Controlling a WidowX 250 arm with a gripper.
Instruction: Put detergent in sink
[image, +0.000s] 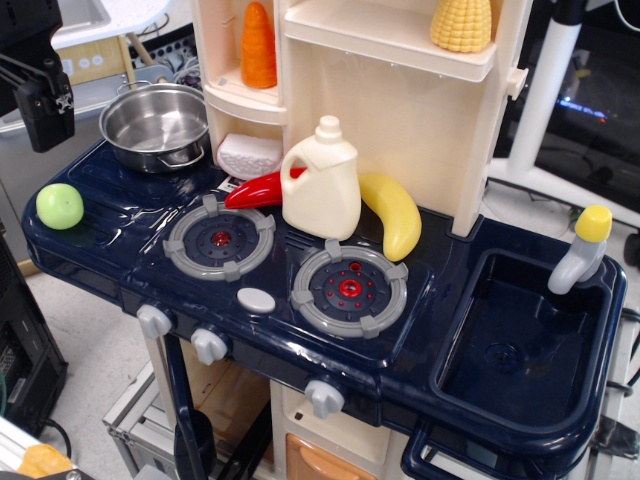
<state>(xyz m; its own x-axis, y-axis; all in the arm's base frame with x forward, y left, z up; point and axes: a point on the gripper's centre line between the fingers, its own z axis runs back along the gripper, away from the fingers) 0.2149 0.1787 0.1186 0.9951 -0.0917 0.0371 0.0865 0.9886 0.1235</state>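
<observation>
The cream-white detergent jug (322, 182) stands upright at the back of the toy stove, between the two burners, with its handle loop to the left and its cap on top. The navy-blue sink (520, 350) is at the right, empty, with a grey faucet with a yellow knob (581, 248) at its far rim. My black gripper (44, 105) hangs at the far left, above the counter's left end, well away from the jug. Its fingers are open.
A yellow banana (393, 213) leans right of the jug and a red pepper (262, 188) lies left of it. A steel pot (157, 125) sits back left, a green apple (60, 206) at the left edge. Carrot (258, 45) and corn (462, 24) are on shelves.
</observation>
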